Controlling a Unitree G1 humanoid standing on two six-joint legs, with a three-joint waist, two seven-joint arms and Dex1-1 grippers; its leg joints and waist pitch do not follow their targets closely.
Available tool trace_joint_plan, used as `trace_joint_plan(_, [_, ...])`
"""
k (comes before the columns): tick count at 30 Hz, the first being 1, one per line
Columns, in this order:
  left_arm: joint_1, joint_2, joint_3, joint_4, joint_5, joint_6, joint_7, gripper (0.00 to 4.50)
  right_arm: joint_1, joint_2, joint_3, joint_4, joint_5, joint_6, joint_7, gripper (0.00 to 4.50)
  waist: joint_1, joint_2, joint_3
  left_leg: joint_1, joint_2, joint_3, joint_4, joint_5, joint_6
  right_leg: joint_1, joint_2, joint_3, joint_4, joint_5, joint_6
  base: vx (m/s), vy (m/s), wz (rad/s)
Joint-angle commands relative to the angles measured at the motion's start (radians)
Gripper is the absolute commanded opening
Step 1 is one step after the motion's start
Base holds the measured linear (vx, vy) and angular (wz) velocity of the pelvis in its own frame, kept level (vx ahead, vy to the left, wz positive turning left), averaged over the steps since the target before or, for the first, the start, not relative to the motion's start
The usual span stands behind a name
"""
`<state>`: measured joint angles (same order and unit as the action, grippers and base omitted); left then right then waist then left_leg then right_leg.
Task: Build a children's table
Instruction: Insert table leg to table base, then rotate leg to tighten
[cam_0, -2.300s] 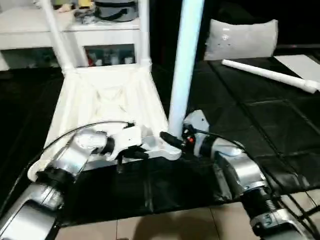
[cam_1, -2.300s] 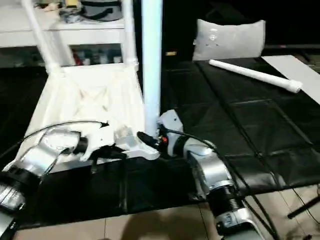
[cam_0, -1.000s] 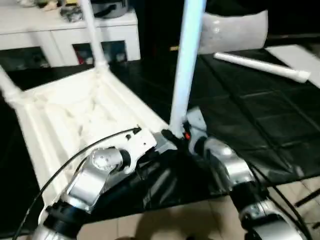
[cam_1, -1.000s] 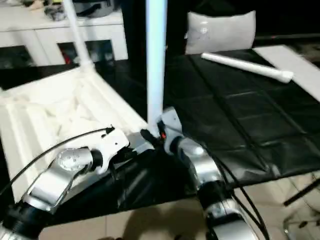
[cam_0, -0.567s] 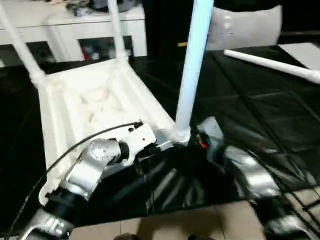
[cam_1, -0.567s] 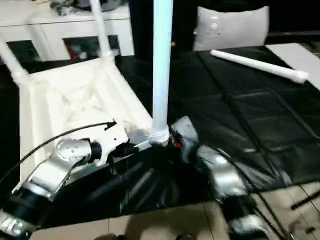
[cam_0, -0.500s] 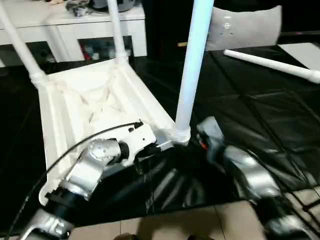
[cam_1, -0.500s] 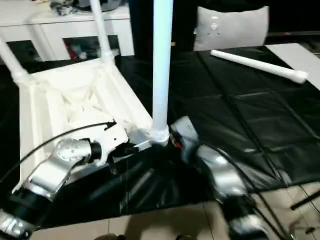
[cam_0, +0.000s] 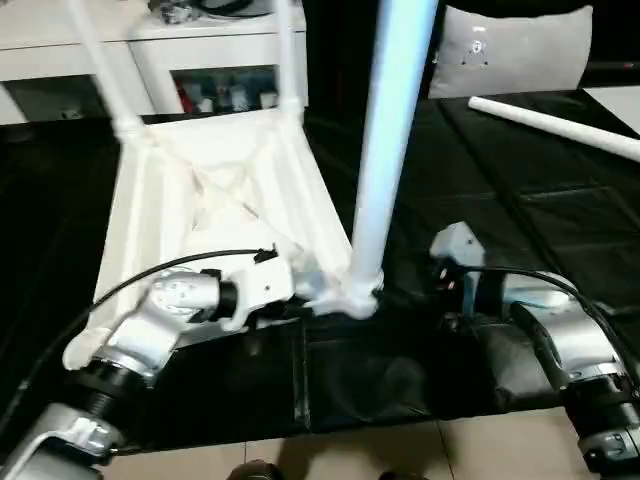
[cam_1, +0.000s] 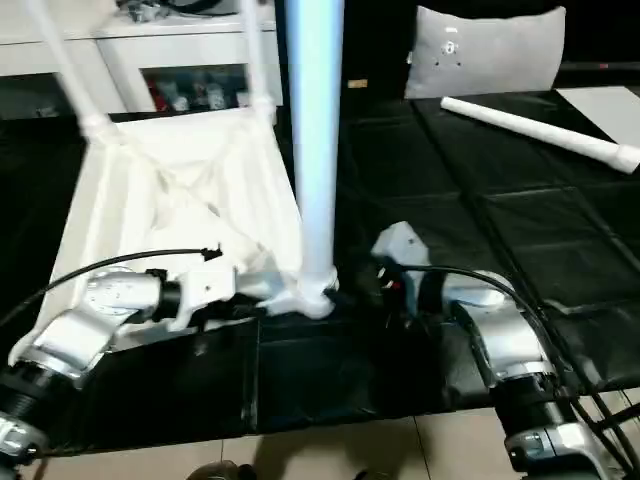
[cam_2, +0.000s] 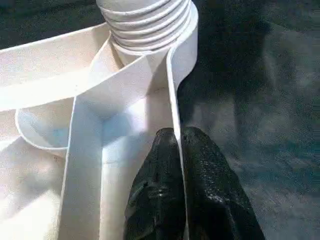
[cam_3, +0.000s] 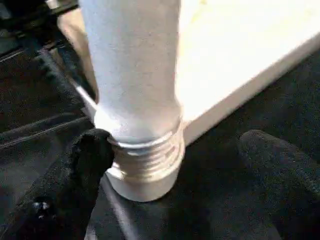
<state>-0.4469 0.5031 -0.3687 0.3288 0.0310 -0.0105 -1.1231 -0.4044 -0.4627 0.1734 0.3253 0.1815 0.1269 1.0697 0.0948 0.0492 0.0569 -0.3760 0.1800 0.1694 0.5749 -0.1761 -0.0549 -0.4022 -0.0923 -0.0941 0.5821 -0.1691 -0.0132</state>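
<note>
The children's table (cam_0: 210, 200) lies upside down on a black mat, its ribbed underside facing up. Two legs (cam_0: 100, 60) stand in its far corners. A third leg (cam_0: 390, 150) stands upright in the near right corner socket, with its threaded base (cam_3: 142, 150) showing. My left gripper (cam_2: 178, 135) is shut on the thin rim (cam_2: 175, 85) of the table top, right beside that socket. My right gripper (cam_3: 175, 165) is wide open on the right side of the leg. One finger (cam_3: 80, 165) sits close against the thread and the other stands well apart.
A loose white leg (cam_0: 560, 125) lies on the black mat (cam_0: 520, 200) at the far right. A grey cushion (cam_0: 510, 50) stands behind it. A white cabinet (cam_0: 150, 50) runs along the back left. Tiled floor (cam_0: 400, 455) begins at the mat's near edge.
My right gripper has opened, let go of the near leg and drawn back to the right. The left gripper keeps its hold on the rim. The whole view has shifted.
</note>
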Motion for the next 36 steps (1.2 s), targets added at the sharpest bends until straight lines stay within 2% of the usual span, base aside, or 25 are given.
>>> trace_joint_plan(1, [-0.003,0.003,-0.073,-0.002,0.015,-0.032,-0.076,0.0,-0.018,0.002,0.025,-0.019,-0.003,-0.007,0.031,4.49,-0.001,-0.011,-0.073,0.012,0.052,-0.005,-0.056,-0.172,0.089,0.054,-0.06,0.052,-0.05,-0.176,-0.233,0.0,0.0,0.0])
trace_joint_plan(2, [-0.003,0.004,-0.074,-0.003,0.015,-0.033,-0.079,0.0,-0.021,0.006,0.031,-0.015,-0.007,-0.01,0.034,4.49,0.0,-0.014,-0.073,0.012,0.052,-0.005,-0.056,-0.175,0.087,0.053,-0.06,0.052,-0.05,-0.18,-0.232,0.0,0.0,0.0])
trace_joint_plan(5, [-0.001,0.005,-0.072,-0.008,0.014,-0.034,-0.088,0.0,-0.036,0.022,0.043,0.012,-0.028,-0.017,0.029,4.49,0.003,-0.013,-0.072,0.013,0.052,-0.006,-0.057,-0.194,0.07,0.051,-0.06,0.053,-0.05,-0.213,-0.225,0.0,0.0,0.0])
trace_joint_plan(6, [-0.001,0.004,-0.071,-0.009,0.013,-0.036,-0.089,0.0,-0.044,0.03,0.046,0.027,-0.031,-0.018,0.025,4.49,0.005,-0.017,-0.07,0.013,0.051,-0.006,-0.057,-0.204,0.064,0.051,-0.062,0.053,-0.051,-0.236,-0.221,0.0,0.0,0.0])
trace_joint_plan(9, [-0.001,0.003,-0.07,-0.011,0.011,-0.037,-0.097,0.0,-0.06,0.044,0.052,0.055,-0.029,-0.024,0.028,4.15,0.003,-0.018,-0.067,0.015,0.052,-0.008,-0.061,-0.258,0.037,0.048,-0.063,0.055,-0.059,-0.319,-0.194,0.0,0.0,0.0])
trace_joint_plan(11, [0.0,0.001,-0.069,-0.01,0.012,-0.039,-0.1,0.0,-0.066,0.054,0.052,0.066,-0.019,-0.016,0.034,4.12,0.002,-0.018,-0.067,0.014,0.052,-0.01,-0.062,-0.262,0.034,0.048,-0.063,0.055,-0.058,-0.319,-0.19,0.0,0.0,0.0])
trace_joint_plan(13, [0.0,0.001,-0.069,-0.009,0.013,-0.04,-0.101,0.0,-0.068,0.059,0.053,0.071,-0.013,-0.009,0.039,3.78,0.002,-0.019,-0.069,0.014,0.052,-0.01,-0.06,-0.251,0.034,0.049,-0.062,0.056,-0.056,-0.299,-0.191,0.0,0.0,0.0])
trace_joint_plan(15, [-0.002,0.001,-0.068,-0.004,0.013,-0.043,-0.101,0.0,-0.072,0.065,0.057,0.084,-0.018,-0.004,0.046,3.69,0.003,-0.019,-0.072,0.013,0.051,-0.009,-0.058,-0.231,0.041,0.05,-0.06,0.055,-0.052,-0.259,-0.201,0.0,0.0,0.0])
trace_joint_plan(16, [-0.003,0.001,-0.068,-0.002,0.013,-0.044,-0.101,0.0,-0.074,0.066,0.058,0.088,-0.021,-0.007,0.046,3.47,0.003,-0.015,-0.073,0.013,0.051,-0.009,-0.057,-0.226,0.042,0.05,-0.06,0.055,-0.049,-0.248,-0.205,0.0,0.0,0.0])
trace_joint_plan(17, [-0.004,0.001,-0.068,0.001,0.015,-0.045,-0.098,0.0,-0.076,0.067,0.061,0.096,-0.026,-0.012,0.046,3.47,0.002,-0.017,-0.073,0.013,0.051,-0.009,-0.057,-0.222,0.043,0.05,-0.059,0.054,-0.049,-0.235,-0.21,0.0,0.0,0.0])
trace_joint_plan(24, [0.002,-0.002,-0.063,-0.006,0.01,-0.025,-0.092,0.0,-0.08,0.078,0.051,0.115,-0.005,0.014,0.062,2.84,0.003,-0.017,-0.073,0.013,0.051,-0.009,-0.056,-0.227,0.041,0.051,-0.06,0.054,-0.048,-0.241,-0.212,0.0,0.0,0.0])
trace_joint_plan(26, [0.025,-0.015,-0.046,-0.04,-0.019,0.019,-0.079,0.0,-0.067,0.086,0.055,0.104,0.011,0.077,0.062,2.76,0.002,-0.017,-0.074,0.013,0.051,-0.008,-0.056,-0.217,0.043,0.053,-0.059,0.054,-0.045,-0.222,-0.219,0.0,0.0,0.0])
trace_joint_plan(27, [0.06,-0.046,-0.012,-0.103,-0.055,0.112,-0.019,0.0,-0.056,0.105,0.07,0.106,-0.003,0.132,0.024,2.75,0.002,-0.009,-0.073,0.013,0.052,-0.009,-0.056,-0.218,0.04,0.053,-0.059,0.054,-0.043,-0.216,-0.226,0.0,0.0,0.0])
trace_joint_plan(28, [0.074,-0.06,0.0,-0.13,-0.069,0.151,0.007,0.0,-0.052,0.114,0.077,0.107,-0.012,0.144,0.008,2.74,0.001,-0.01,-0.075,0.012,0.055,-0.01,-0.057,-0.215,0.035,0.055,-0.06,0.054,-0.039,-0.201,-0.23,0.0,0.0,0.0])
trace_joint_plan(29, [0.074,-0.06,0.0,-0.13,-0.069,0.151,0.007,0.0,-0.052,0.114,0.077,0.107,-0.012,0.144,0.008,2.74,-0.004,-0.014,-0.07,0.011,0.053,-0.009,-0.059,-0.227,0.037,0.054,-0.058,0.053,-0.045,-0.217,-0.231,0.0,0.0,0.0])
trace_joint_plan(30, [0.086,-0.073,0.01,-0.151,-0.078,0.176,0.031,0.0,-0.049,0.128,0.079,0.111,-0.017,0.156,-0.014,2.73,-0.006,-0.013,-0.069,0.013,0.05,-0.008,-0.059,-0.244,0.036,0.052,-0.058,0.053,-0.05,-0.245,-0.225,0.0,0.0,0.0])
trace_joint_plan(32, [0.108,-0.12,0.028,-0.202,-0.083,0.243,0.112,0.0,-0.063,0.201,0.049,0.143,-0.009,0.18,-0.121,2.72,-0.014,-0.015,-0.061,0.015,0.046,-0.012,-0.063,-0.312,0.014,0.051,-0.06,0.051,-0.065,-0.379,-0.188,0.0,0.0,0.0])
trace_joint_plan(33, [0.111,-0.128,0.031,-0.21,-0.083,0.254,0.124,0.0,-0.066,0.212,0.043,0.149,-0.008,0.186,-0.138,2.72,-0.024,-0.015,-0.058,0.011,0.046,-0.017,-0.067,-0.331,0.0,0.053,-0.062,0.049,-0.066,-0.427,-0.17,0.0,0.0,0.0])
trace_joint_plan(34, [0.118,-0.152,0.036,-0.232,-0.08,0.288,0.164,0.0,-0.078,0.249,0.026,0.168,-0.001,0.205,-0.194,2.72,-0.029,-0.021,-0.059,0.012,0.044,-0.017,-0.067,-0.341,-0.005,0.052,-0.061,0.047,-0.072,-0.46,-0.154,0.0,0.0,0.0])
trace_joint_plan(35, [0.11,-0.232,0.036,-0.259,-0.037,0.361,0.277,0.0,-0.124,0.334,-0.003,0.253,-0.015,0.206,-0.348,2.72,-0.041,-0.029,-0.058,0.013,0.042,-0.02,-0.066,-0.356,-0.008,0.05,-0.062,0.045,-0.078,-0.503,-0.135,0.0,0.0,0.0])
trace_joint_plan(36, [0.109,-0.24,0.035,-0.261,-0.033,0.367,0.288,0.0,-0.128,0.342,-0.005,0.261,-0.017,0.205,-0.362,2.72,-0.057,-0.024,-0.053,0.013,0.043,-0.024,-0.067,-0.37,-0.018,0.045,-0.063,0.042,-0.08,-0.544,-0.129,-0.052,0.003,-0.08])
